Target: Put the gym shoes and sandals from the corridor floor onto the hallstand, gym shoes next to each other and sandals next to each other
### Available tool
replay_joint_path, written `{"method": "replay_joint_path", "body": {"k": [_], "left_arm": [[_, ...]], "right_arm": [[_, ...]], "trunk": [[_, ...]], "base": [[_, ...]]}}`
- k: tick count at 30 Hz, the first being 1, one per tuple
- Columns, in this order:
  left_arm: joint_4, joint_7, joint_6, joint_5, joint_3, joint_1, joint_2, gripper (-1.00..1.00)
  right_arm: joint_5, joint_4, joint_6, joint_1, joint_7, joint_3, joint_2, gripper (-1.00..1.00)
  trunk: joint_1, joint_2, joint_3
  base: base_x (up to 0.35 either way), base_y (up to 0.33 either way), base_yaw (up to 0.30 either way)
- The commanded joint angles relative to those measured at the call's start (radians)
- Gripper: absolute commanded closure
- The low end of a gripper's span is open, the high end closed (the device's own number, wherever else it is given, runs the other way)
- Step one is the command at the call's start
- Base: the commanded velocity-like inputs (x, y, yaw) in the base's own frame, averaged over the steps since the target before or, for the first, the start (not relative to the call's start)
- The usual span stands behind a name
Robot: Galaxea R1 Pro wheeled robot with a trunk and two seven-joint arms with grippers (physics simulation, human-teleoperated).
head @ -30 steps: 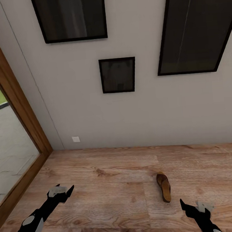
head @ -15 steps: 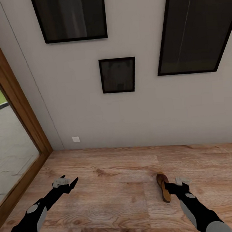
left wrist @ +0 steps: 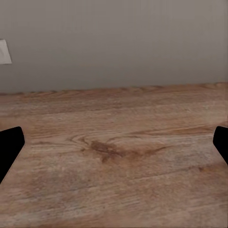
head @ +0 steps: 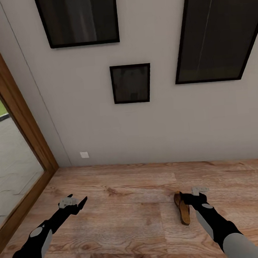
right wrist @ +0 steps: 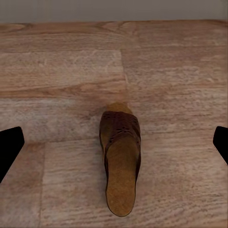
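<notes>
Sandal point(right wrist: 120, 161) lies between open right gripper point(right wrist: 114, 142) fingers, untouched.

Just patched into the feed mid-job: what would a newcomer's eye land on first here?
A single brown sandal lying on the wood plank floor near the wall, with the right tool open just above it. Next, three dark framed pictures on the pale wall, and the left tool open over bare planks.

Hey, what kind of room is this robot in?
Probably a home corridor or entryway: wood plank floor, a plain wall hung with dark framed pictures, a wood-framed glass door showing outdoors, and a sandal on the floor.
</notes>
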Motion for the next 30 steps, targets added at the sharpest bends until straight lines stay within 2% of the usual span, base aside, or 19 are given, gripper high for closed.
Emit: {"method": "replay_joint_path", "body": {"k": [1,6,17,18,19,21,22,24,26,30], "left_arm": [[-0.002,-0.005,-0.005,-0.011,0.008,-0.001,0.0,-1.0],[-0.01,-0.005,-0.006,-0.01,0.011,-0.002,0.003,-1.0],[-0.018,-0.005,-0.008,-0.006,0.012,-0.002,0.002,-1.0],[-0.029,-0.005,-0.009,-0.005,0.012,-0.002,0.001,-1.0],[-0.089,-0.004,-0.003,-0.003,0.011,-0.002,-0.002,-1.0],[-0.13,-0.002,0.004,-0.003,0.012,-0.002,-0.006,-1.0],[-0.183,-0.001,0.016,-0.004,0.008,-0.008,-0.008,-1.0],[-0.214,-0.001,0.039,-0.003,0.006,-0.011,-0.009,-1.0],[-0.266,-0.003,0.105,-0.002,0.004,-0.012,-0.009,-1.0],[-0.31,-0.005,0.147,-0.002,0.007,-0.006,-0.008,-1.0]], "right_arm": [[-0.009,-0.002,0.004,0.0,-0.005,0.005,-0.001,-1.0],[-0.01,-0.002,0.001,-0.001,-0.004,0.004,-0.009,-1.0],[-0.01,0.002,0.001,-0.002,-0.006,-0.001,-0.011,-1.0],[-0.01,0.001,0.001,-0.002,-0.006,-0.001,-0.011,-1.0],[-0.01,0.003,0.001,-0.002,-0.007,-0.002,-0.011,-1.0],[-0.01,0.003,0.001,-0.002,-0.008,-0.002,-0.011,-1.0],[-0.01,0.004,0.001,-0.002,-0.009,-0.002,-0.012,-1.0],[-0.01,0.005,0.001,-0.002,-0.009,-0.002,-0.013,-1.0],[-0.01,0.005,0.001,-0.002,-0.01,-0.002,-0.013,-1.0],[-0.01,0.004,0.001,-0.002,-0.01,-0.002,-0.013,-1.0]], "trunk": [[0.0,0.0,-0.001],[0.011,-0.021,-0.01],[0.016,-0.024,-0.053],[0.017,-0.024,-0.057],[0.017,-0.024,-0.062],[0.018,-0.025,-0.072],[0.018,-0.025,-0.077],[0.019,-0.026,-0.088],[0.02,-0.026,-0.099],[0.022,-0.027,-0.121]], "base": [[0.0,0.0,0.0],[0.0,0.0,0.0],[0.0,0.0,0.0],[0.0,0.0,0.0],[0.0,0.0,0.0],[0.0,0.0,0.0],[0.0,0.0,0.0],[0.0,0.0,0.0],[0.0,0.0,0.0],[0.0,0.0,0.0]]}}
